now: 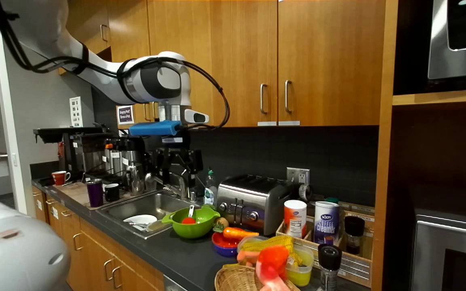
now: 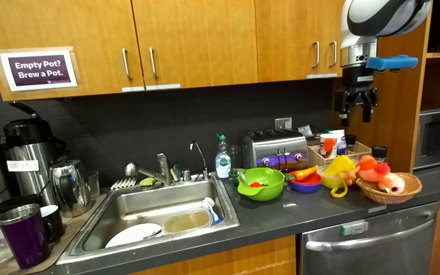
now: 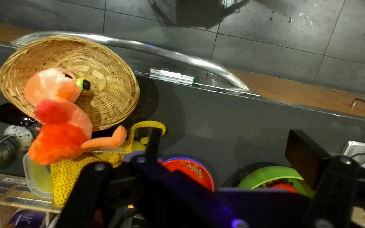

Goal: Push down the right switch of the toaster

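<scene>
Dark grey worktop (image 2: 260, 219): in an exterior view I note the toaster (image 2: 274, 147) right of centre, shiny silver, dark-topped, two knobs (image 2: 298, 157) flanking paired levers (image 2: 279, 155). End effector (image 2: 356, 118), upper right: jaws spread.

The toaster (image 2: 269, 146) looks like glossy polished metal, the sink (image 2: 143, 208) duller metal, the cabinet doors (image 2: 204, 42) smooth grained wood, the countertop (image 3: 208, 120) mostly matt, the green bowl (image 2: 262, 191) smooth plastic, the basket (image 3: 116, 91) rough woven wicker, the plush toy (image 3: 62, 131) fuzzy cloth and the yellow piece (image 3: 71, 177) coarse crocheted yarn.
</scene>
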